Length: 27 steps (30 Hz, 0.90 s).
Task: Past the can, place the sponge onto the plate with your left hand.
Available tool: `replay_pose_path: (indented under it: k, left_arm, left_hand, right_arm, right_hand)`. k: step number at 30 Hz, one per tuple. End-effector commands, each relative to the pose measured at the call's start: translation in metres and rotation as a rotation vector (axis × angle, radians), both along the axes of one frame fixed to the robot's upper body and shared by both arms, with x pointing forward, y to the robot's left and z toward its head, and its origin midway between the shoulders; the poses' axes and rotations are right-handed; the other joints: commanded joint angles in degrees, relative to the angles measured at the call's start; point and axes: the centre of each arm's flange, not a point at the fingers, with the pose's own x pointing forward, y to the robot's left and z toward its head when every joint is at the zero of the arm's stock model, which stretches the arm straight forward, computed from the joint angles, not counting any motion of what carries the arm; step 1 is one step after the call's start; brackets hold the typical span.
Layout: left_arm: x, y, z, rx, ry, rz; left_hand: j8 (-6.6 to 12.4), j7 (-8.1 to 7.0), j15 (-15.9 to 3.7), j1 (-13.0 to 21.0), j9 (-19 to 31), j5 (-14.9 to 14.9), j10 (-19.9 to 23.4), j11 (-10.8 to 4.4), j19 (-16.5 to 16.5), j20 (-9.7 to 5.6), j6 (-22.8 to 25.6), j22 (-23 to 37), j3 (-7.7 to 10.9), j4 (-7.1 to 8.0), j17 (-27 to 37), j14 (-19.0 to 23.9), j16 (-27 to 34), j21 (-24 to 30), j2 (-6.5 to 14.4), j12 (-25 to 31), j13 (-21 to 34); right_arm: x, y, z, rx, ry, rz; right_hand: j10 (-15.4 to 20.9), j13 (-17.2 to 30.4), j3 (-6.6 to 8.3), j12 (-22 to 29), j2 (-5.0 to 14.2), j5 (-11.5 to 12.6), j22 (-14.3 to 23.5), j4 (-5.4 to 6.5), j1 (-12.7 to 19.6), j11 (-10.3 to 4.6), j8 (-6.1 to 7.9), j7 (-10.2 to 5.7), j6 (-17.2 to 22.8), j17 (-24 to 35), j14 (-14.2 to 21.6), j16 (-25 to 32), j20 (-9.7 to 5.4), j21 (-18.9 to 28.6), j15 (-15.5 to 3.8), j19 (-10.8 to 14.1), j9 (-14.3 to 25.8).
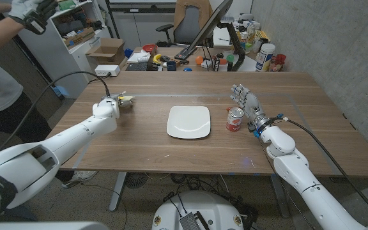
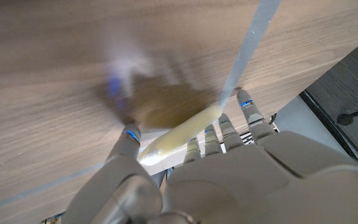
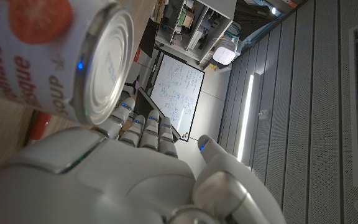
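Head view is showing the left hand starting to close around the yellow sponge while the right hand, fingers spread, is standing beside the can, and the white plate is lying bare.

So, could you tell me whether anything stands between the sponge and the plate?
Nothing visible does. The left hand is starting to close around the sponge, and only bare table lies between it and the plate; the can stands beyond the plate.
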Motion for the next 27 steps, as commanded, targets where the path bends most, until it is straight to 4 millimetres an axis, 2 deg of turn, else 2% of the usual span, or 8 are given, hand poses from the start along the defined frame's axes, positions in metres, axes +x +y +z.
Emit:
replay_pose_path:
  k: [1,4,5,7,9,14,20,27]
  left_arm:
    - [0.013,-0.003,0.002,0.024,-0.017,0.014]
    - [0.014,-0.006,0.004,0.039,-0.025,0.031]
    - [0.015,-0.006,0.004,0.049,-0.028,0.039]
    - [0.015,-0.007,0.004,0.054,-0.039,0.040]
    - [0.015,-0.006,0.004,0.055,-0.041,0.036]
    - [0.016,-0.009,0.009,0.067,-0.076,0.047]
    - [0.016,-0.012,0.017,0.044,-0.087,0.028]
    - [0.010,-0.019,0.032,0.021,-0.123,-0.014]
  left_hand:
    - [1.00,2.63,-1.13,4.7,0.4,0.2,8.3,-0.59,9.5,-3.60,6.4,0.3,2.33,-0.47,0.3,8.2,1.3,1.4,6.0,1.9,0.4]
    - [1.37,4.40,-1.88,6.7,0.5,0.3,11.6,-1.76,12.6,-5.07,9.6,0.3,4.36,0.43,0.6,11.6,1.7,1.8,8.5,2.3,0.5]
    - [1.53,4.57,-2.03,7.2,0.5,0.3,12.7,-1.32,13.4,-5.58,10.7,0.4,4.94,0.76,0.6,12.4,1.8,2.0,8.7,2.5,0.5]
    - [1.74,5.25,-2.45,9.3,0.6,0.5,14.1,-1.73,14.6,-6.17,12.8,0.4,7.22,1.87,0.9,14.0,2.1,2.1,9.9,2.5,0.6]
    - [1.93,5.48,-3.13,11.2,0.6,0.5,15.8,-2.02,15.8,-6.60,14.8,0.5,9.29,3.44,1.3,15.9,2.7,2.4,10.2,2.7,0.6]
    - [1.81,6.05,-3.45,14.1,0.7,0.4,18.8,-2.18,17.6,-7.26,17.2,0.7,12.40,6.29,1.7,18.2,3.4,3.2,10.2,3.1,0.7]
    - [1.64,6.53,-3.93,15.4,0.8,0.3,20.1,-1.91,19.0,-7.85,18.0,0.7,13.61,7.46,1.9,19.8,3.8,3.7,10.1,3.3,0.8]
    - [1.46,6.78,-3.95,15.9,0.8,0.2,20.4,-1.56,19.4,-7.97,18.1,0.7,14.05,7.89,1.9,20.1,3.9,4.0,10.1,3.2,0.8]
  right_arm:
    - [0.007,0.001,0.003,-0.002,0.005,-0.005]
    - [0.010,0.000,0.003,-0.001,0.009,-0.003]
    - [0.011,-0.001,0.003,0.001,0.011,-0.002]
    - [0.012,-0.002,0.003,0.005,0.012,-0.004]
    - [0.013,-0.003,0.004,0.000,0.014,-0.008]
    - [0.018,-0.003,0.007,0.004,0.014,0.001]
    - [0.022,-0.004,0.010,0.002,0.015,0.005]
    - [0.025,-0.004,0.012,0.002,0.012,0.006]
  right_hand:
    - [0.2,0.2,0.41,0.3,4.67,0.4,0.3,0.02,0.1,0.21,0.34,-0.25,0.5,0.1,0.5,0.3,-3.47,0.3,0.11,0.6,0.2]
    - [0.2,0.2,0.42,0.3,4.67,0.4,0.3,0.01,0.1,0.21,0.34,-0.24,0.5,0.1,0.5,0.3,-3.46,0.3,0.11,0.6,0.2]
    - [0.3,0.2,0.42,0.3,4.67,0.4,0.3,0.01,0.1,0.22,0.34,-0.24,0.5,0.1,0.5,0.3,-3.47,0.3,0.11,0.6,0.2]
    - [0.3,0.2,0.42,0.3,4.66,0.4,0.3,0.00,0.1,0.10,0.35,-0.23,0.5,0.1,0.5,0.3,-3.44,0.3,0.11,0.6,0.2]
    - [0.3,0.2,0.42,0.3,4.65,0.4,0.3,0.00,0.1,0.11,0.35,-0.20,0.5,0.1,0.5,0.3,-3.45,0.3,0.12,0.6,0.2]
    - [0.3,0.2,0.41,0.3,4.62,0.4,0.3,-0.01,0.1,0.11,0.37,-0.21,0.6,0.1,0.6,0.3,-3.48,0.3,0.12,0.7,0.2]
    - [0.3,0.2,0.42,0.3,4.59,0.4,0.3,-0.03,0.1,0.11,0.37,-0.22,0.6,0.1,0.6,0.3,-3.53,0.3,0.05,0.7,0.2]
    - [0.3,0.2,0.43,0.3,4.58,0.4,0.3,-0.06,0.1,0.12,0.37,-0.21,0.6,0.1,0.7,0.3,-3.54,0.3,0.06,0.7,0.2]
